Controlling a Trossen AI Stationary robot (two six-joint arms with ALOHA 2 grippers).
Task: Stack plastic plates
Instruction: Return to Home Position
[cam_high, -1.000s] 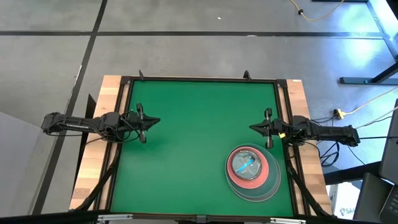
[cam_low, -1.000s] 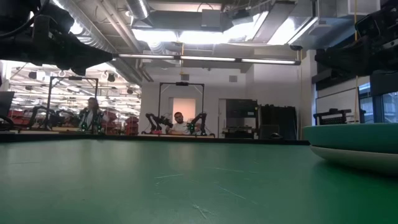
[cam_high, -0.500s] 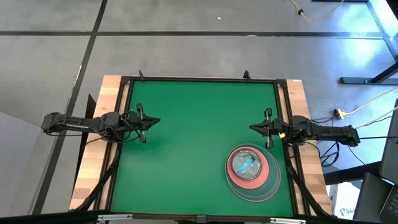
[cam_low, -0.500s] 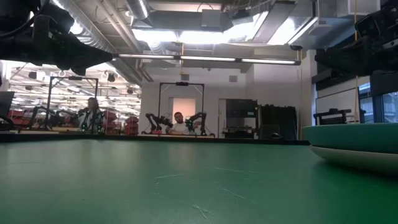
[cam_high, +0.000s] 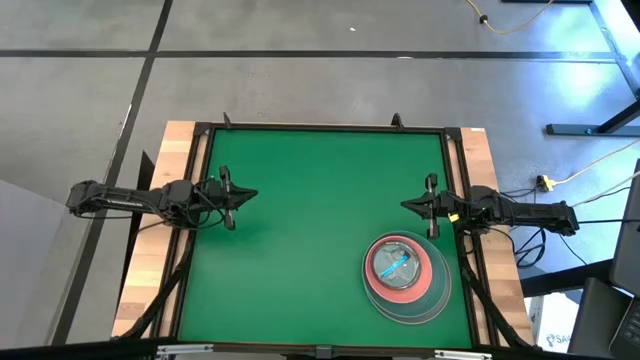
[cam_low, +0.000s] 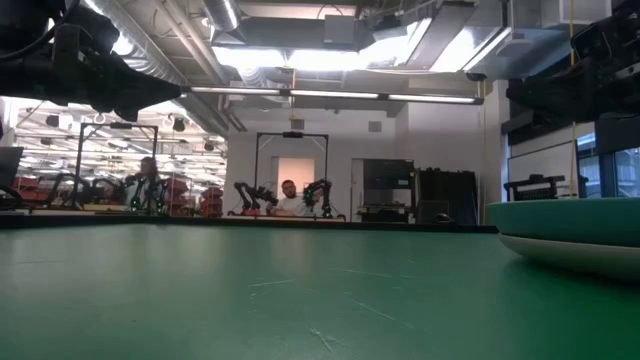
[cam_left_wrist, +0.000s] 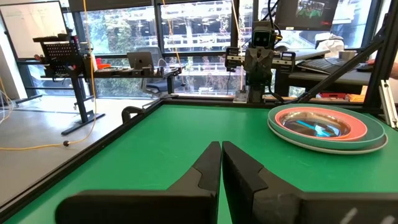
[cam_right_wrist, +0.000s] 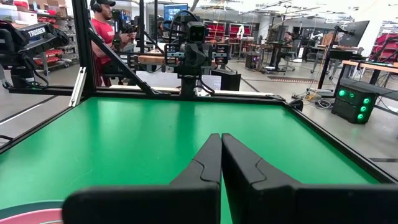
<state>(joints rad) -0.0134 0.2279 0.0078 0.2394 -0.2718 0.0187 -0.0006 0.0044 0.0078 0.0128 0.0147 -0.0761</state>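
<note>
The plastic plates (cam_high: 405, 277) sit in one stack on the green mat near the table's near right corner: a grey-white large plate at the bottom, teal and pink above, a small translucent plate with a blue strip on it on top. The stack shows in the left wrist view (cam_left_wrist: 324, 127) and at the low view's right edge (cam_low: 570, 232). My left gripper (cam_high: 252, 194) waits shut by the table's left edge, held above the mat. My right gripper (cam_high: 405, 205) waits shut by the right edge, just beyond the stack's far side.
The green mat (cam_high: 300, 200) has a raised dark frame around it and wooden table borders outside. In the right wrist view a person (cam_right_wrist: 106, 31) stands in the room beyond the table. Other people sit far off in the low view.
</note>
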